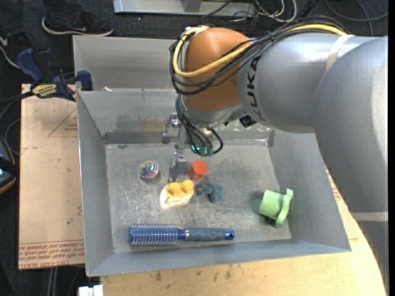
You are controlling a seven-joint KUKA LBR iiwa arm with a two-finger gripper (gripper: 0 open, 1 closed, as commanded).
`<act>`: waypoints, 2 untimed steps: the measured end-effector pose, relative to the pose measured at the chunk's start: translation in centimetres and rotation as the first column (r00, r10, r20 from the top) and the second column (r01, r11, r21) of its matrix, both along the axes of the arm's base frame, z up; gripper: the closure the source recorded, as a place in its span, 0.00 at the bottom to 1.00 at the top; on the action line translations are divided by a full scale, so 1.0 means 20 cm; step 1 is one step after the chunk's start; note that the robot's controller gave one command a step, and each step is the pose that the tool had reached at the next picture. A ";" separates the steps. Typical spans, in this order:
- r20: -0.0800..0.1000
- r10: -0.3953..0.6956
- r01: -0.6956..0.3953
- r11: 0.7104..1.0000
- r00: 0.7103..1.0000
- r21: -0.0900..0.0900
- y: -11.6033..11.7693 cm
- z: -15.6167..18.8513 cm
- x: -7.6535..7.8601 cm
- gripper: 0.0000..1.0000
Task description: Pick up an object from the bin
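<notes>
Claw (179, 168) low over a yellow toy (177, 192).
We can't tell if it's released or clenched. The toy is pale yellow and lumpy, directly below the claw tip. The grey bin (92, 184) also holds a red cap (199, 169) just right, a grey-blue piece (213, 192) lower right, a silver disc (148, 170) left, a green cup (274, 205) far right and a blue brush (179, 234) below.

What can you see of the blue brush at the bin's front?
The blue brush lies flat on the floor of the bin, lengthwise along the front wall. Its bristled head points to the view's left and its slim handle to the right, ending in a paler ring. It looks like plastic and whole. Only the floor touches it; the other things lie farther back.
</notes>
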State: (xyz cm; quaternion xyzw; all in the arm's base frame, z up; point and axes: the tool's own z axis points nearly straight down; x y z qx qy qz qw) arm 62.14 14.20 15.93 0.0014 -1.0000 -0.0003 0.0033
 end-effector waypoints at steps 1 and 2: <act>0.032 0.048 -0.049 0.999 0.998 0.008 -0.05 -0.16 -0.05 0.00; 0.003 0.206 -0.206 0.978 0.978 -0.002 -0.48 -0.18 -0.39 0.00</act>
